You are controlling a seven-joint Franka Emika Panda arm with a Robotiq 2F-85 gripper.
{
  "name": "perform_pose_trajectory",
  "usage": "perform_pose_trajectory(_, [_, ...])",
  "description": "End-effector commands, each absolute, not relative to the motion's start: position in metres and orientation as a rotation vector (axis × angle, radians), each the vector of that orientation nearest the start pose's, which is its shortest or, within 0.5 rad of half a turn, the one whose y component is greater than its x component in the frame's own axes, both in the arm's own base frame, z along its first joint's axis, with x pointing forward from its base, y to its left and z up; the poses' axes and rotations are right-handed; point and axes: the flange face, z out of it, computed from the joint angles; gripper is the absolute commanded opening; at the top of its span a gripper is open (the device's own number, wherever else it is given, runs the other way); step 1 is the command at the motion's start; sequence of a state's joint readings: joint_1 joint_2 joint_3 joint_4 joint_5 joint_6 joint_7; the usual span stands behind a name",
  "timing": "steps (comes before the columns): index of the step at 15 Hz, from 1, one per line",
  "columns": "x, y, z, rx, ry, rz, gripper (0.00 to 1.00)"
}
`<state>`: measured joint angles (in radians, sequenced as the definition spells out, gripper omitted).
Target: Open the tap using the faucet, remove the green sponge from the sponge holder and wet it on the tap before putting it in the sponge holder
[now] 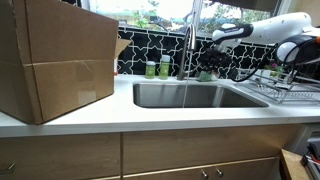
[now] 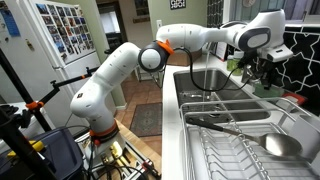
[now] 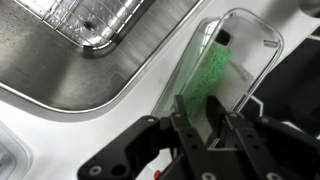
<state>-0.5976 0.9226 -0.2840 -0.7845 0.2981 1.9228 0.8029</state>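
White counter (image 1: pixel 200 118): 1 tap (image 1: pixel 189 50), 1 green sponge (image 3: pixel 212 68), 2 containers (image 1: pixel 164 68)

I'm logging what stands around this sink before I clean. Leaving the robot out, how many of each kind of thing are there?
Cardboard box: 1
Green lidded containers: 2
Tap: 1
Green sponge: 1
Sponge holder: 1
Wire dish rack: 1
Total: 7
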Motion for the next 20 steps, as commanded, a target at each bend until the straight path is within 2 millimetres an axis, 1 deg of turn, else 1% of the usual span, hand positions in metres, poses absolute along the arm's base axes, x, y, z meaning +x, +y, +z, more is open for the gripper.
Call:
perform_pose_trajectory(1, [0.602, -0.537, 0.408, -2.120, 2.186, -0.348, 0.10])
perform_pose_trajectory(2, [0.602, -0.537, 0.408, -2.121, 2.183, -0.346, 0.08])
perform_pose_trajectory(3, [0.602, -0.538, 0.408, -2.120, 2.179, -0.344, 0.00])
perform_pose_trajectory(5, [0.602, -0.537, 0.408, -2.118, 2.171, -0.347, 0.00])
perform_pose_trajectory(6, [0.601, -0.537, 0.410, -2.119, 2.169, -0.346, 0.03])
perform_pose_trajectory(7, [0.601, -0.536, 0.412, -2.123, 2.162, -0.347, 0.03])
perform_pose_trajectory(8, [0.600, -0.534, 0.418, -2.125, 2.157, -0.337, 0.00])
perform_pose_trajectory(10, [0.597, -0.529, 0.434, -2.161, 2.117, -0.338, 0.01])
perform_pose_trajectory(12, [0.594, -0.526, 0.453, -2.226, 2.053, -0.368, 0.01])
perform_pose_trajectory(15, [0.590, -0.523, 0.482, -2.304, 1.991, -0.451, 0.01])
perform_pose_trajectory(17, [0.589, -0.525, 0.487, -2.302, 1.974, -0.475, 0.01])
perform_pose_trajectory(20, [0.590, -0.528, 0.486, -2.298, 1.971, -0.493, 0.01])
